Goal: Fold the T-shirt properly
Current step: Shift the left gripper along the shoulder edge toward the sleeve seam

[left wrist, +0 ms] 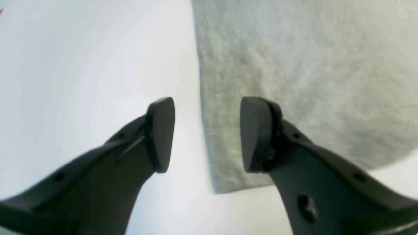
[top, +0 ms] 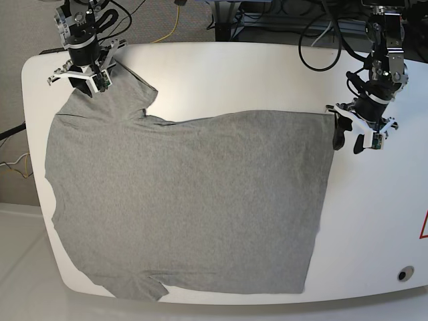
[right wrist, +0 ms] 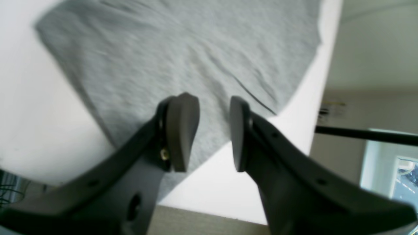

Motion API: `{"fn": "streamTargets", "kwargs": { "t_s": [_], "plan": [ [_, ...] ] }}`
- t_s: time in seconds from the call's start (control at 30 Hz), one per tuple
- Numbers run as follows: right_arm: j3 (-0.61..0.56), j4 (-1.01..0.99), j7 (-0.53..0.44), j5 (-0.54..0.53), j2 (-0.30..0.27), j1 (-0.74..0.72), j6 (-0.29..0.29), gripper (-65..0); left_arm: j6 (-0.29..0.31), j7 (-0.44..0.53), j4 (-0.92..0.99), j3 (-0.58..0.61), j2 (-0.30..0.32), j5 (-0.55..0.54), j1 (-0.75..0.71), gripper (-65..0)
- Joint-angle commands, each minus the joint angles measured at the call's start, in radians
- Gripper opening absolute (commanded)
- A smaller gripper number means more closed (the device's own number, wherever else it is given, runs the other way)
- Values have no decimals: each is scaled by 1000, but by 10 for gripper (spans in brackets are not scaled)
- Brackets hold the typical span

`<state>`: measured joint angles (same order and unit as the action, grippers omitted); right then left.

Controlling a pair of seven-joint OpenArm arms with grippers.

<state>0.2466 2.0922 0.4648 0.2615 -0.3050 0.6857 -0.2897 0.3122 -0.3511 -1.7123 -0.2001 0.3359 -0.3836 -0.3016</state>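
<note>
Left gripper (left wrist: pixel 207 134) hangs with its jaws apart and nothing between them, straddling the straight hem edge of the T-shirt (top: pixel 187 200) near its far corner. Right gripper (right wrist: pixel 214 130) sits over the shirt's sleeve at the table's (top: pixel 221 73) opposite far corner, jaws parted, gripping no cloth. Across the white table the grey T-shirt lies spread flat, covering most of it.
</note>
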Motion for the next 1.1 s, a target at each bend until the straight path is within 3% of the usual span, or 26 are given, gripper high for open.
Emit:
{"fn": "streamTargets", "kwargs": {
  "t_s": [0.0, 0.07, 0.33, 0.6, 0.67, 1.07],
  "plan": [
    [5, 15, -15, 10, -13, 5, 16, -448, 12, 14, -17, -19, -5, -28, -3, -362],
    [10, 15, -6, 17, -18, 0, 22, -449, 13, 18, -4, -69, -43, -44, -7, -358],
    [20, 12, -6, 22, -14, -3, 25, -450, 5, 29, 18, -84, -61, -18, -6, -351],
    [19, -5, -7, 24, -15, -15, 26, -450, 11, 40, 24, -8, -21, 99, -1, -359],
    [21, -12, -6, 13, -15, -23, 21, -451, 3, 34, 25, 96, -27, 104, 2, -358],
    [15, -14, -1, 15, -14, -33, 16, -451, 8, 12, 64, 125, -35, 82, 19, -362]
  ]
}}
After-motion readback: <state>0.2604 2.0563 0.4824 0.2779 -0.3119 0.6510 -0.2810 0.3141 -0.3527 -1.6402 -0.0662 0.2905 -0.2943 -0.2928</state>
